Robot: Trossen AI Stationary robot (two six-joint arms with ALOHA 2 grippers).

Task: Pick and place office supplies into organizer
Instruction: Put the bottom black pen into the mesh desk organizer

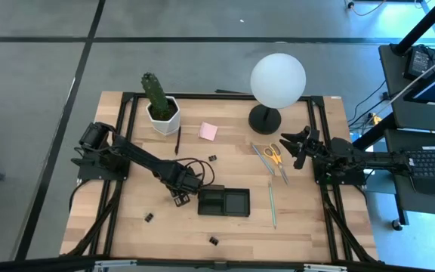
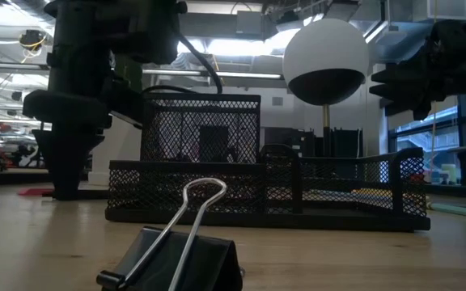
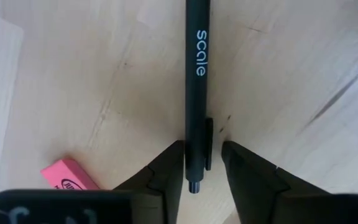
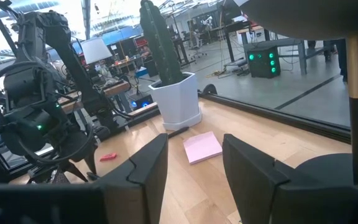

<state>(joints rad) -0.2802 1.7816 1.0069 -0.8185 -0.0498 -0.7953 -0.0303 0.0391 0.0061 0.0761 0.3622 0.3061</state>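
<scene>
The black mesh organizer point(image 1: 223, 202) sits near the table's near middle, and the low view shows it side-on point(image 2: 265, 190). My left gripper point(image 1: 180, 196) is low over the table just left of the organizer and is open. Its fingertips point(image 3: 202, 149) stand on either side of the clip end of a black pen point(image 3: 197, 74) lying flat on the wood. A pink eraser point(image 3: 70, 177) lies beside it. My right gripper point(image 1: 297, 143) is open point(image 4: 194, 162) and raised by the yellow-handled scissors point(image 1: 276, 155). My left gripper points down with its fingers across the pen's clip end point(image 3: 194, 168). One finger point(image 3: 169, 168) stands right against the barrel, and I cannot tell whether it touches. The other finger is a little apart from the clip. The pen lies on the table.
A pink sticky pad point(image 1: 208, 131), a second black pen point(image 1: 177, 140), a green pencil point(image 1: 272, 202) and binder clips point(image 1: 212, 158) point(image 1: 149, 217) point(image 1: 214, 240) lie around. The potted cactus point(image 1: 157, 102) and the globe lamp point(image 1: 278, 79) stand at the far side.
</scene>
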